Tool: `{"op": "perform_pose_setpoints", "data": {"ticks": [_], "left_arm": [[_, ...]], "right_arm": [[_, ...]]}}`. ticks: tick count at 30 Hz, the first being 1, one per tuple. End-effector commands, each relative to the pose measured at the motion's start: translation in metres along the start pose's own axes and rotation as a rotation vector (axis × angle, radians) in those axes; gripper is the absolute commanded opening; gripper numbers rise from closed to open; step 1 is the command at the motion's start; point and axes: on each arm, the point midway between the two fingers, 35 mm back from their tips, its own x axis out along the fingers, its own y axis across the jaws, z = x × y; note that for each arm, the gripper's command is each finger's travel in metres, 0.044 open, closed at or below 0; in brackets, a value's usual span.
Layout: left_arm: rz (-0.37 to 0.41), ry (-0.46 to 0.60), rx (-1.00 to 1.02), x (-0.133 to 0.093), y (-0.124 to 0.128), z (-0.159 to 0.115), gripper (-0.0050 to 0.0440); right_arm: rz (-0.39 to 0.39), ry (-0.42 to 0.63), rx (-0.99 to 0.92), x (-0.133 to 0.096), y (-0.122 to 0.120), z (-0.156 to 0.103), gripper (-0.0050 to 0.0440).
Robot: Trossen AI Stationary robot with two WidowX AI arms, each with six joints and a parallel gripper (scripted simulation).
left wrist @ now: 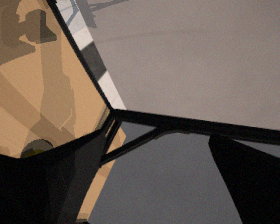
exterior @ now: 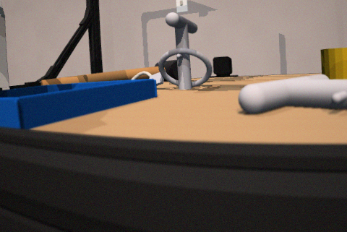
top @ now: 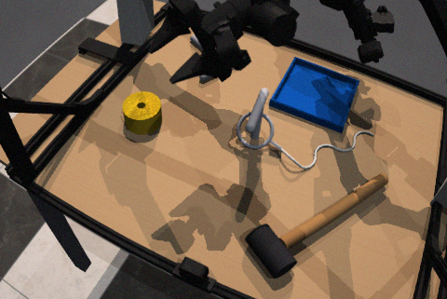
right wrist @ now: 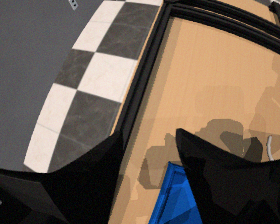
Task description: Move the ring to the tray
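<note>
The grey ring (top: 254,129) lies low around the grey stake (top: 257,110) near the table's middle; in the exterior view the ring (exterior: 185,67) leans on the stake (exterior: 182,53). The blue tray (top: 317,92) sits flat just beyond, open side up, and it also shows in the exterior view (exterior: 72,100). My left gripper (top: 196,73) is open and empty, high over the table behind the stake. In its wrist view the fingers stand wide apart over the table edge. My right gripper (top: 373,39) hangs high above the tray's far side, open and empty; its wrist view shows the tray's corner (right wrist: 188,222) below.
A yellow cylinder (top: 142,111) stands at the left. A mallet (top: 312,225) lies at the front right. A white cord (top: 321,151) curls from the ring to the right, between tray and mallet. A grey T-shaped piece (exterior: 289,93) lies under the left arm. A grey post (top: 134,2) stands at the back left.
</note>
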Motion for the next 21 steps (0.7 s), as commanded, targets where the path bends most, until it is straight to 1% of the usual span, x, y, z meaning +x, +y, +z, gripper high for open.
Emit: {"op": "perform_pose_setpoints", "data": {"ticks": [1, 4, 6, 7, 14, 21], "left_arm": [[0.058, -0.068, -0.003, -0.030, 0.015, -0.001, 0.0400], [0.109, -0.115, -0.014, -0.050, 0.027, -0.004, 0.0400], [0.109, -0.115, -0.014, -0.050, 0.027, -0.004, 0.0400], [0.126, -0.130, -0.018, -0.057, 0.030, -0.005, 0.0400], [0.250, -0.232, -0.047, -0.103, 0.053, -0.018, 0.0400], [0.380, -0.328, -0.077, -0.145, 0.072, -0.038, 0.0400]], "right_arm": [[0.074, 0.056, -0.219, -0.001, -0.010, -0.016, 0.0200], [0.127, 0.081, -0.389, -0.002, -0.018, -0.030, 0.0200], [0.127, 0.081, -0.389, -0.002, -0.018, -0.030, 0.0200], [0.145, 0.089, -0.445, -0.002, -0.021, -0.034, 0.0200], [0.286, 0.123, -0.826, -0.007, -0.044, -0.062, 0.0200], [0.446, 0.126, -1.187, -0.016, -0.070, -0.085, 0.0200]]}}
